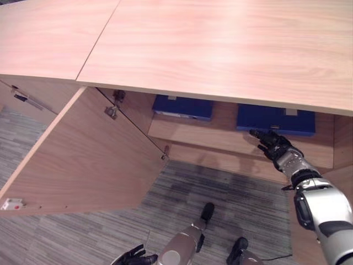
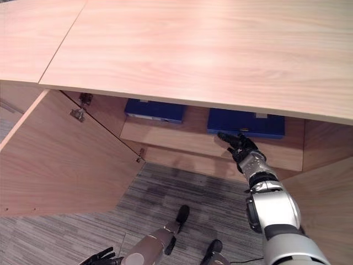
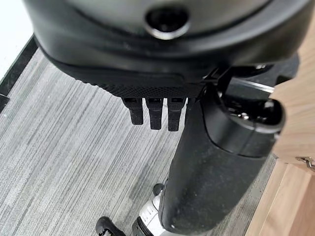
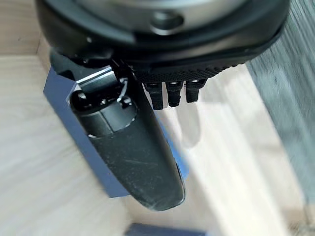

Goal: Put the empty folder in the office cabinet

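Just beyond our right hand (image 1: 274, 144) lie two blue folders (image 1: 276, 119) on the cabinet shelf (image 1: 220, 136), flat and well apart from each other. We count one straight ahead of the fingertips, close to them but apart as far as we can see, and a second folder (image 1: 182, 106) off to the hand's left, deeper toward the hinge side. Our right hand reaches into the cabinet (image 2: 322, 143) with its fingers (image 4: 170, 93) stretched out and relaxed, grasping nothing; in the right wrist view the nearer folder (image 4: 74, 118) shows past the thumb (image 4: 133, 152), lying on the pale shelf board.

Our left hand (image 1: 134, 256) hangs low, down by the grey carpet (image 1: 77, 232), its fingers (image 3: 155, 113) slightly curled but loose, released and carrying nothing.

We see one cabinet door (image 1: 83, 160) swung wide open to the left of the right hand, with two hinges (image 1: 112, 112) along its inner edge. Over the whole cabinet runs a wooden tabletop (image 1: 209, 49), divided by one seam into two panels.
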`<state>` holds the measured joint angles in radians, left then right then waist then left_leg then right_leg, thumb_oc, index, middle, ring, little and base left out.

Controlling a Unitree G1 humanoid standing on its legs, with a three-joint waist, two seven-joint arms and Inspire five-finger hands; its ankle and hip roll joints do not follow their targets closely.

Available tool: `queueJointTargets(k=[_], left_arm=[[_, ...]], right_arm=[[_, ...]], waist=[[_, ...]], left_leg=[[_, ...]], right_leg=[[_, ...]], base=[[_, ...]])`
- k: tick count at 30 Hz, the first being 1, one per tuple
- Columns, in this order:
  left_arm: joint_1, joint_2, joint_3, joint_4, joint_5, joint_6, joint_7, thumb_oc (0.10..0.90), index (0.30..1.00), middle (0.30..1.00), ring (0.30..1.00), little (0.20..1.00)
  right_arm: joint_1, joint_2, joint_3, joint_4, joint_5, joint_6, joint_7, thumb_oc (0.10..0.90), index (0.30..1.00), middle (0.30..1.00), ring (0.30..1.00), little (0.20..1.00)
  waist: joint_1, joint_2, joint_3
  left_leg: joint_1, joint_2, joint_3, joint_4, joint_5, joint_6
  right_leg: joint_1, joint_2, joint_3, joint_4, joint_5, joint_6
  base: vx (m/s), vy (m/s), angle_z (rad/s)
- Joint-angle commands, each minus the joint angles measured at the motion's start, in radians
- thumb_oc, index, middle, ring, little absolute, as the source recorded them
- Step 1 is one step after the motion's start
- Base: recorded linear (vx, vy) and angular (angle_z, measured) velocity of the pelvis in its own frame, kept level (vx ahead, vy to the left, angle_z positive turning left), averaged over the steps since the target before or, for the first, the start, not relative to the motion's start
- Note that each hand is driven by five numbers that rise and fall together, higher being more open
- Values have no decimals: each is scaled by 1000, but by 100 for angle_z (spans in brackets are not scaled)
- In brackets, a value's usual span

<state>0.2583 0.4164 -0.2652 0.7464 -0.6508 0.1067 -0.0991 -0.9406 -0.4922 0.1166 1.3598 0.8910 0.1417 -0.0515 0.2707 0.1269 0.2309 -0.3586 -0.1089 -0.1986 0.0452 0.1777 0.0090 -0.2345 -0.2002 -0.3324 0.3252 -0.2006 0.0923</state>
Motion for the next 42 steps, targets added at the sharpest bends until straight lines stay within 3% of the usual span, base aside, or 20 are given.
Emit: queueJointTargets(k=[1,2,10,18,23,26,36,42], left_arm=[[62,41,32,34,45,-16,-9,800,900,900,900,900],[58,39,40,50,58,-24,-10,800,900,900,900,900],[50,28,53,72,81,-41,-11,800,900,900,900,900],[50,30,56,57,81,-66,12,800,900,900,900,900],[46,9,63,105,77,-90,41,800,900,900,900,900],[24,-1,63,132,72,-109,68,800,900,900,900,900],[8,12,21,100,71,-116,71,800,900,900,900,900],[1,19,7,32,82,-114,71,800,900,900,900,900]], right_arm=[[-46,-88,56,-26,-81,-24,54,800,900,900,900,900],[-55,-97,86,-11,-150,-13,69,800,900,900,900,900],[-103,-77,218,-17,-319,1,115,800,900,900,900,900],[-205,-33,337,-42,-473,-17,82,800,900,900,900,900],[-245,-13,395,-131,-529,-47,37,800,900,900,900,900],[-291,-16,444,-97,-637,-47,2,800,900,900,900,900],[-342,-50,481,37,-728,-9,26,800,900,900,900,900],[-334,-102,536,72,-907,4,4,800,900,900,900,900]], waist=[[-8,-28,-14],[-8,-32,-16],[-4,-36,-17],[12,-27,0],[12,-34,8],[18,-43,18],[71,-65,50],[113,-56,79]], left_leg=[[28,-2,-11,-9,-179,-2],[33,0,-7,-20,-175,-1],[31,1,10,-41,-162,1],[8,3,19,-39,-149,3],[-7,4,23,-35,-144,2],[-34,0,18,-22,-141,1],[-96,-13,-11,0,-132,-5],[-141,-29,-34,6,-123,-11]], right_leg=[[10,-16,51,-156,109,13],[14,-13,54,-173,120,15],[13,-6,67,-212,149,17],[-2,-1,80,-236,176,18],[-8,3,83,-249,188,18],[-17,3,77,-256,197,19],[-26,1,43,-280,208,23],[-36,-2,14,-295,209,27]], base=[[-8,33,-13],[-5,17,-10],[-21,20,-12],[-34,19,-8],[-6,8,-3],[-5,4,-1],[14,-17,9],[10,-12,16]])
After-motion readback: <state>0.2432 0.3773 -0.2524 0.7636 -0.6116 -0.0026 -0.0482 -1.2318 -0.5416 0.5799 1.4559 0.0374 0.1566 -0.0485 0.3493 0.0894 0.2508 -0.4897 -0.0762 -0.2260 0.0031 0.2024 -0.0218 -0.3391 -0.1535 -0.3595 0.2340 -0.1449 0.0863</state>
